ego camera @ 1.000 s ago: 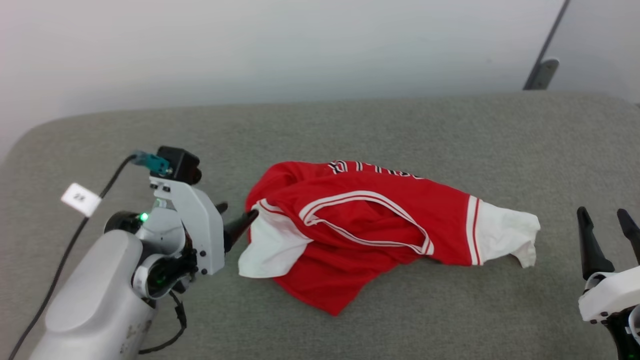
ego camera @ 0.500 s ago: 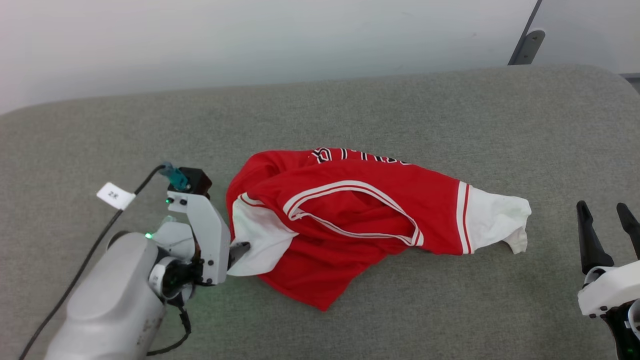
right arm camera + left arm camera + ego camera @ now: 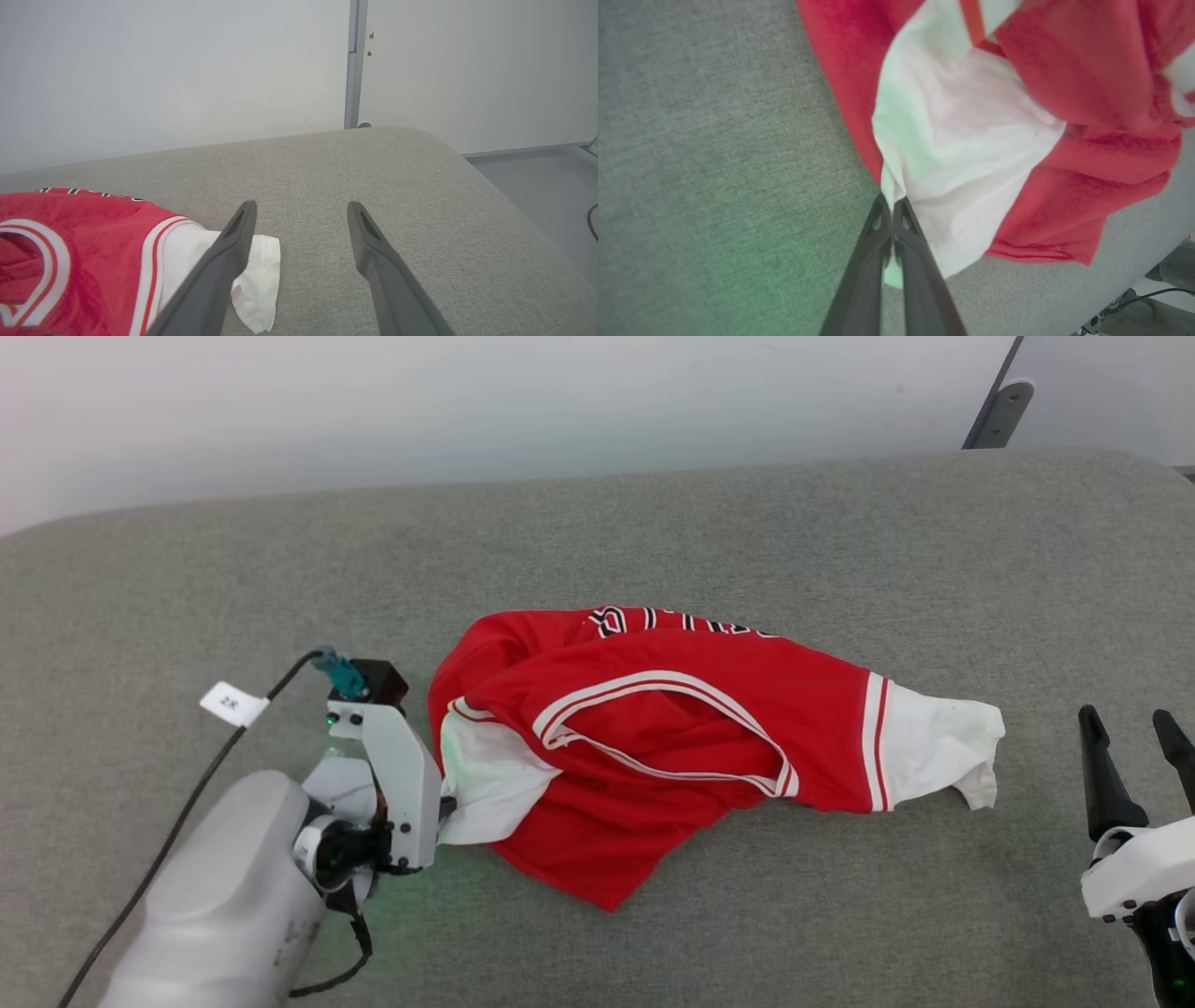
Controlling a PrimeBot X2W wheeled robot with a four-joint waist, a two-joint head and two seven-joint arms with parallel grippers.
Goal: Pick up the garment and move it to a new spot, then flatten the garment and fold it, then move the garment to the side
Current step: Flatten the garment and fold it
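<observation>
1. garment, a large red sports jersey of soft slack cloth with white short sleeves and striped trim (image 3: pixel 653 756): a second ago the left gripper (image 3: pixel 891 201) had its long dark fingers spread beside the near white sleeve (image 3: pixel 952 154); now they are clamped together on that sleeve's edge.
2. so the pick-up grasp looks made; lifting it and carrying it to a new spot likely comes next.
3. right gripper (image 3: pixel 301 207) hangs with fingers wide apart, empty, near the other white sleeve (image 3: pixel 934 756).
4. the jersey lies crumpled mid-way on the coarse grey woven cushion (image 3: pixel 747 541), with the plain pale wall (image 3: pixel 467 401) behind.
</observation>
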